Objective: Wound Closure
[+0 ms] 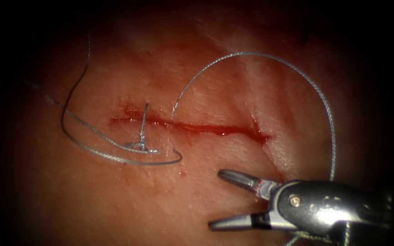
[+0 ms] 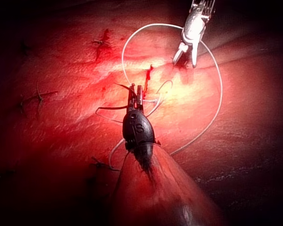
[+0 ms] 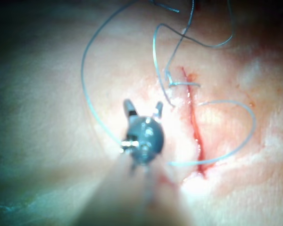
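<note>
The cut (image 1: 206, 129) runs across the tissue (image 1: 92, 200), with red fluid along it. One stitch (image 1: 143, 123) crosses its left end, and a knot (image 1: 140, 146) lies just below the cut. From near the stitch, the thread (image 1: 251, 53) arcs high to the right and drops behind my right tool (image 1: 215, 199). That tool hovers below the cut's right half, jaws open and holding nothing; it also appears from behind (image 3: 143, 107). My left tool (image 2: 137, 92) hangs near the cut's end (image 2: 147, 75), jaws slightly apart, dark strands by its tips. I cannot make out the needle.
Loose thread loops (image 1: 76, 132) lie over the tissue left of the stitch and run off to the upper left. Older dark stitches (image 2: 101, 43) (image 2: 35, 99) mark the tissue farther away. The right tool (image 2: 185, 59) stands beyond the cut in the left wrist view.
</note>
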`<state>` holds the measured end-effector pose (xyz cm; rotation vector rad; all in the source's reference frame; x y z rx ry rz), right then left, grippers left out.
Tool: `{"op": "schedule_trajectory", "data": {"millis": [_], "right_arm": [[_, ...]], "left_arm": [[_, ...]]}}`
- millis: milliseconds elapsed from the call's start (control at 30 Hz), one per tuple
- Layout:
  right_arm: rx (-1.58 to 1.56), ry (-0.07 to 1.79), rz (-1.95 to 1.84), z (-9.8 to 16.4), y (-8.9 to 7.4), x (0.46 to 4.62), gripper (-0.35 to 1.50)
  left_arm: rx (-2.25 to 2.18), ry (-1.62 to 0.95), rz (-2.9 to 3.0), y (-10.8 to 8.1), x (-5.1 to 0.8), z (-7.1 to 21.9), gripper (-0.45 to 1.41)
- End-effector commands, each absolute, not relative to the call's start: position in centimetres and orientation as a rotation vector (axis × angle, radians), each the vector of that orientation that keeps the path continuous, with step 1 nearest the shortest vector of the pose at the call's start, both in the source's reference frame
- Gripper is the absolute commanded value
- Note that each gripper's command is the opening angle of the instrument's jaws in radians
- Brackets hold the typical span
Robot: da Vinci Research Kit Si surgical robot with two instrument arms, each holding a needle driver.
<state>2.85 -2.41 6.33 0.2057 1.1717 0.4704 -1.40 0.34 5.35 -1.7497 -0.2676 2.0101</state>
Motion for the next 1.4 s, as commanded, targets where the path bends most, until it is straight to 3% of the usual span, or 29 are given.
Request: {"op": "schedule_trajectory", "data": {"millis": [33, 367, 533, 567, 633, 667, 1067, 1400], "right_arm": [[0.196, 1.153, 0.463, 6.5, -2.4, 2.98, 1.35], [0.155, 1.113, 0.458, 7.1, -2.3, 3.37, 1.25], [0.167, 1.114, 0.448, 7.2, -2.3, 3.48, 0.98], [0.167, 1.117, 0.433, 7.2, -2.3, 3.49, 0.71], [0.207, 1.132, 0.406, 7.2, -2.3, 3.49, -0.3], [0.227, 1.128, 0.391, 7.2, -2.3, 3.48, -0.35], [0.281, 1.134, 0.333, 6.6, -2.7, 3.33, -0.35], [0.343, 1.136, 0.232, 5.7, -3.3, 3.6, -0.35]], "left_arm": [[-1.755, -0.272, 2.011, 0.3, -1.47, 5.4, -0.45], [-1.77, -0.283, 2.011, 0.2, -1.58, 5.4, -0.45], [-1.773, -0.284, 2.011, 0.2, -1.62, 5.4, -0.45], [-1.773, -0.283, 2.011, 0.2, -1.63, 5.4, -0.45], [-1.777, -0.285, 2.011, 0.2, -1.66, 5.5, -0.45], [-1.777, -0.282, 2.012, 0.2, -1.68, 5.5, -0.45], [-1.793, -0.273, 2.017, 0.1, -1.83, 5.7, -0.45], [-1.793, -0.264, 2.018, 0.1, -1.91, 5.8, -0.45]]}}
